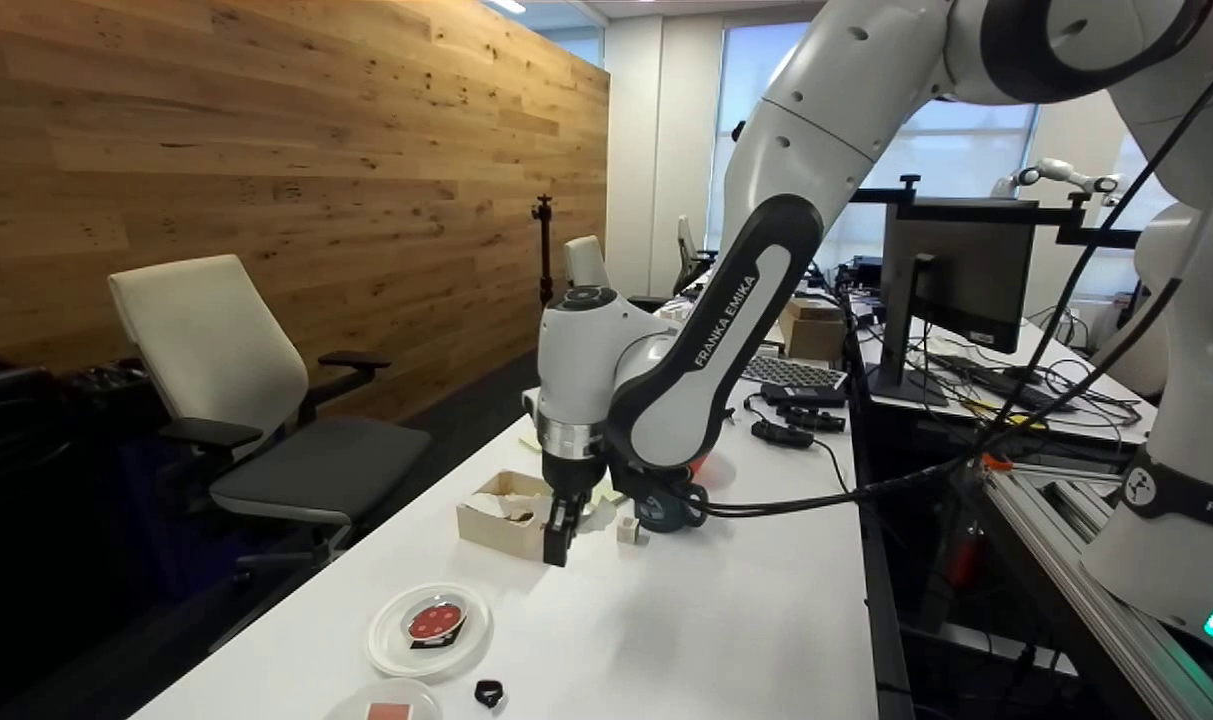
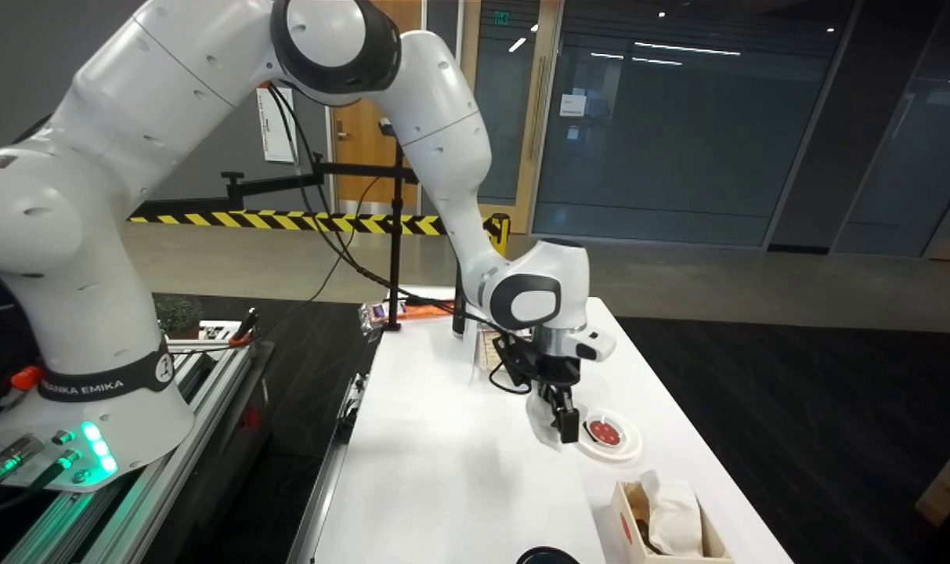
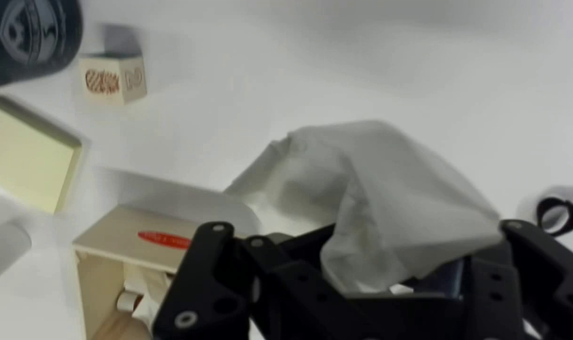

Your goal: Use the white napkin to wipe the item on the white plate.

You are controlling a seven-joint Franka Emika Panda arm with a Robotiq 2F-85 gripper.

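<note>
"Wrist view: what have the jaws got?"

"The white napkin. It is bunched between them and flares towards the top of that view. The cloth hides the tips, but they seem to be pinching it."

"And where does it hang?"

"Over the counter, apart from the white plate. In an exterior view it droops beside the jaws, which come between it and the plate."

"So where is the item?"

"On that plate, in both exterior views. It is red and round with paler spots and a pale rim, and a dark patch shows at its edge."

"What stands around it?"

"A cream box with crumpled white stuff in it is near the plate. On the plate's other side, just beside it, is another plate, cut off by the frame in an exterior view, with a pink square on it. 1 black ring lies near the 2 plates."

"And further along, by the mug?"

"A block sits just beside it. 2 faces of the block show: a reddish drawing on 1, an outlined figure on the other. Near both lies a flat yellow thing. In the wrist view these 3 are at the left and the box lower down, a red oval on its wall."
</note>
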